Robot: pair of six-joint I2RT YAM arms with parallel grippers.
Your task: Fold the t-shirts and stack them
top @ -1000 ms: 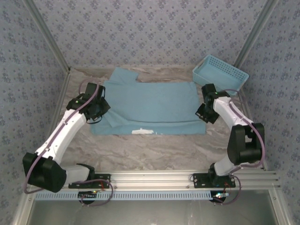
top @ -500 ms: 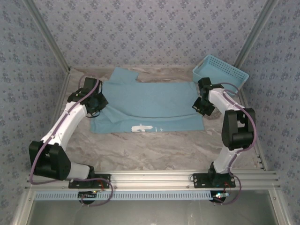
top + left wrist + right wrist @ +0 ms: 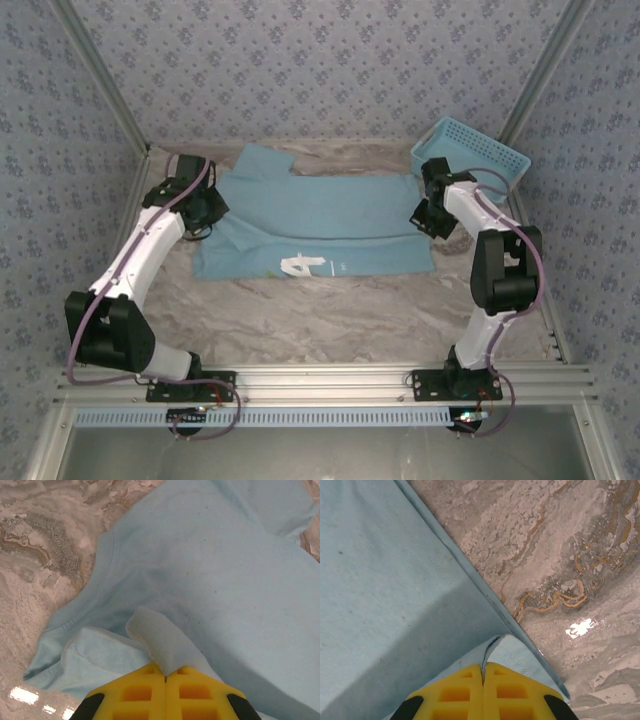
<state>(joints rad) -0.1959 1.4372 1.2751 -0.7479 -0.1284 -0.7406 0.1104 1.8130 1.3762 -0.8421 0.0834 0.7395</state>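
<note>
- Your bench (image 3: 330,320) carries the t-shirt (image 3: 320,215) across its far half, spread wide, with white print showing by its near edge.
- You have the basket (image 3: 470,155) at the far right corner, just beside the t-shirt's right end.
- Your left gripper (image 3: 165,674) is clamped tight on a fold of cloth at the t-shirt's left end.
- Your right gripper (image 3: 483,669) is clamped tight on a hem corner at the t-shirt's right end.
</note>
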